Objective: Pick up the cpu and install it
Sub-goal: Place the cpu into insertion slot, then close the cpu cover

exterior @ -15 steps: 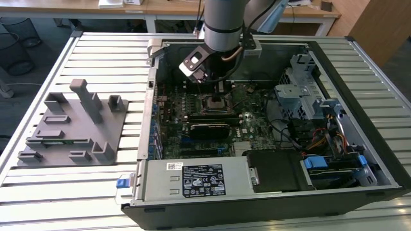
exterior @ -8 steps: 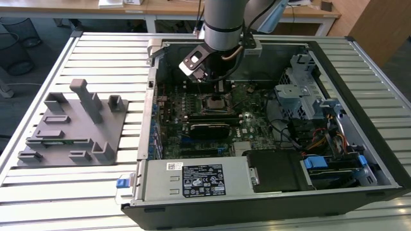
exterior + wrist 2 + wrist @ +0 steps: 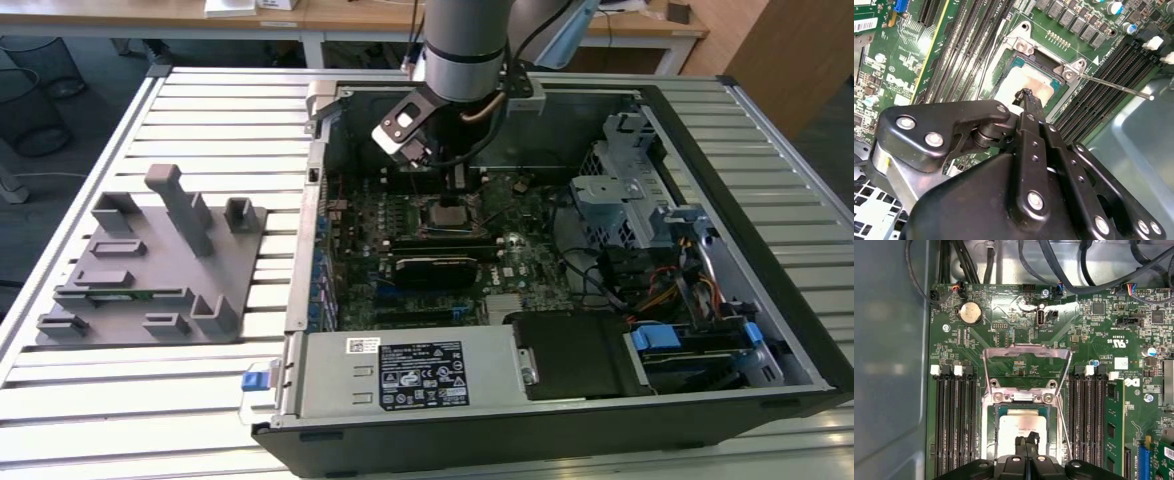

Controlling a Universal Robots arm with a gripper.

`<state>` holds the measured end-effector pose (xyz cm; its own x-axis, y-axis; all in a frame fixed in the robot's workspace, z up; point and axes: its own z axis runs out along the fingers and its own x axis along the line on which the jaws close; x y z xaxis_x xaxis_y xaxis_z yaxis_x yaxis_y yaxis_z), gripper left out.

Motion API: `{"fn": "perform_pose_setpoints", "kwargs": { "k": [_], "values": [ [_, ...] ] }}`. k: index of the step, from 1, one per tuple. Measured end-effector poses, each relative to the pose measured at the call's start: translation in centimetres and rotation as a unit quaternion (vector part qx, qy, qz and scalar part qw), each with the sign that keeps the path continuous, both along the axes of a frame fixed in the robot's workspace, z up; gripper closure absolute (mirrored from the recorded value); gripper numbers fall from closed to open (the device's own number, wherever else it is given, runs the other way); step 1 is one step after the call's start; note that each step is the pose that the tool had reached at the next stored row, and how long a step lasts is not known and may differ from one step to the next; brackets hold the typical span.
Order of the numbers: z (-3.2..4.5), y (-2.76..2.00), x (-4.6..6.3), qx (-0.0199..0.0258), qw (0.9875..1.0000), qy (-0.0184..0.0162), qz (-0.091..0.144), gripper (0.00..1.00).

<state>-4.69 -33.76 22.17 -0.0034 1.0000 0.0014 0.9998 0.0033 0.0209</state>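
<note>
First wrist view: cpu (image 3: 1021,426) in socket (image 3: 987,416), tool (image 3: 1027,440) directly over it.

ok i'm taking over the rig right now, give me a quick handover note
Gripper: shut, tips over the middle of the cpu; I cannot tell whether they touch it.
Cpu: lies flat in the socket.
Done: cpu is in the socket.
Left: load plate stands open and the lever is unlatched, so the cpu is not clamped.

Socket (image 3: 988,435) open overhead — low memory slots (image 3: 956,425) either side, raised load plate (image 3: 1026,351) at one edge, lever rod (image 3: 1114,85) alongside
</note>
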Motion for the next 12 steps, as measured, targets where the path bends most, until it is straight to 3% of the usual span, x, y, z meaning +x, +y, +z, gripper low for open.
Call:
{"fn": "perform_pose_setpoints", "kwargs": {
  "k": [12],
  "values": [
    [0.64, 0.0, 0.0, -0.0001, 1.0, 0.0003, 0.0, 0.89]
  ]
}}
